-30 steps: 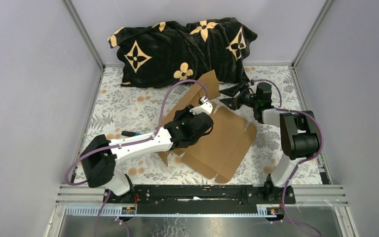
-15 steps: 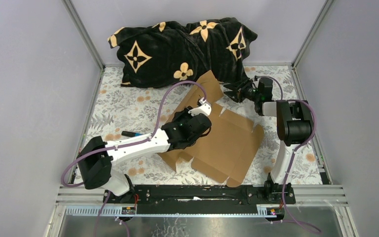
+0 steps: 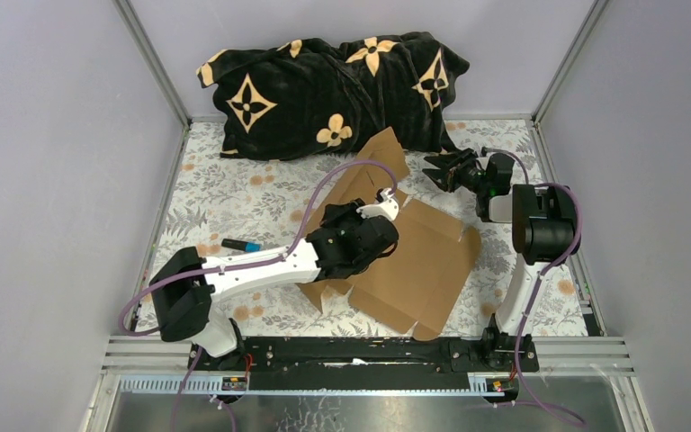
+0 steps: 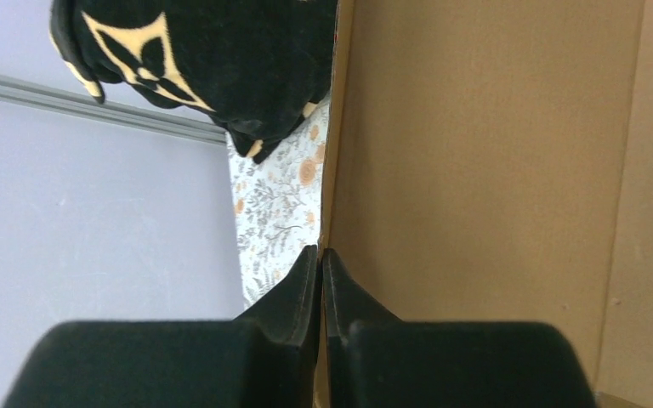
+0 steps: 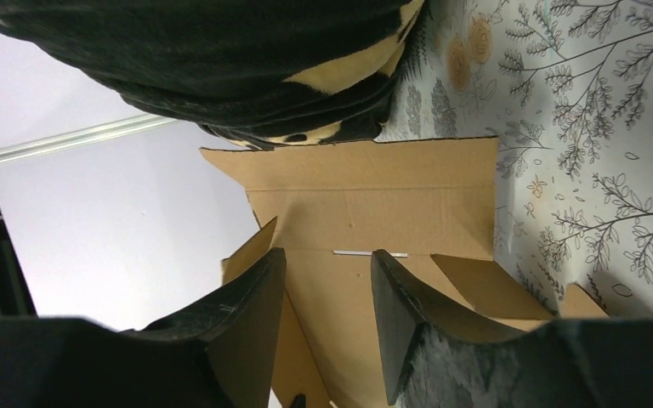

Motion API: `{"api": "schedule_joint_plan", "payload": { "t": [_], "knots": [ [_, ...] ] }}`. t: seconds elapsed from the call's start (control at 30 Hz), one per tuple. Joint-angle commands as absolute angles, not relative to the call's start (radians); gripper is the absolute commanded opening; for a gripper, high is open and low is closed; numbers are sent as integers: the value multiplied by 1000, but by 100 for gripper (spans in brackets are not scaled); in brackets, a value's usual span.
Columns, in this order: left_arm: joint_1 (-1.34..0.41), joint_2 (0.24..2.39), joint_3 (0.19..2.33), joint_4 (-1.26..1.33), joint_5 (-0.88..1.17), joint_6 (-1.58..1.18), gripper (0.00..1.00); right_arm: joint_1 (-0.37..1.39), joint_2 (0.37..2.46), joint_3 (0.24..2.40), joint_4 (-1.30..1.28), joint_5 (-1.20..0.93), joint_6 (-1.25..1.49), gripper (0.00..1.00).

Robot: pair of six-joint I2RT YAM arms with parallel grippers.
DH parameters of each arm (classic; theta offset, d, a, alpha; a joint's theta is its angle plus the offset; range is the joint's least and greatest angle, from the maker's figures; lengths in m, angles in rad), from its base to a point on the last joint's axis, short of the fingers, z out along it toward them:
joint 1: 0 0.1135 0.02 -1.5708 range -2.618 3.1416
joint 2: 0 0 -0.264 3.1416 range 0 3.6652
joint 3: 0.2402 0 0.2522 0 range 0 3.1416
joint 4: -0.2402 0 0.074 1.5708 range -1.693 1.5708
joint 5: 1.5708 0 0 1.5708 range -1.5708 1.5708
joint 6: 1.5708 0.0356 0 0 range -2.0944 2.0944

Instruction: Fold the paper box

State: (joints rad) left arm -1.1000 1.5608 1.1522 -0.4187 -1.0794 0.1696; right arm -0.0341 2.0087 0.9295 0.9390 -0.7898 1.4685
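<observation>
Lying unfolded, the brown corrugated cardboard box is clamped by the left gripper; at two o'clock the right gripper is held, fingers apart.

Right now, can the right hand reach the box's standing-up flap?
Probably yes. The right hand is open and points straight at the raised flap of the paper box, with nothing standing between them.

Made out no readable text, label, brand or number anywhere. Noted only cream four-petal flower emblems on the black blanket at the far edge of the table, and unprinted brown on the paper box.
</observation>
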Motion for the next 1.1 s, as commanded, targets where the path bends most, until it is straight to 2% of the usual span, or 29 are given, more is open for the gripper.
{"api": "schedule_joint_plan", "payload": {
  "t": [0.0,0.33,1.07],
  "knots": [
    [-1104,1569,1175,-341,-1192,308,8,-53,1998,916,1072,-833,1514,49],
    [-1097,1506,1144,-227,-1200,479,6,-58,2009,918,1102,-848,1536,49],
    [-1134,1478,1042,-273,-989,309,4,-40,2145,1181,950,-857,1483,49]
  ]
}}
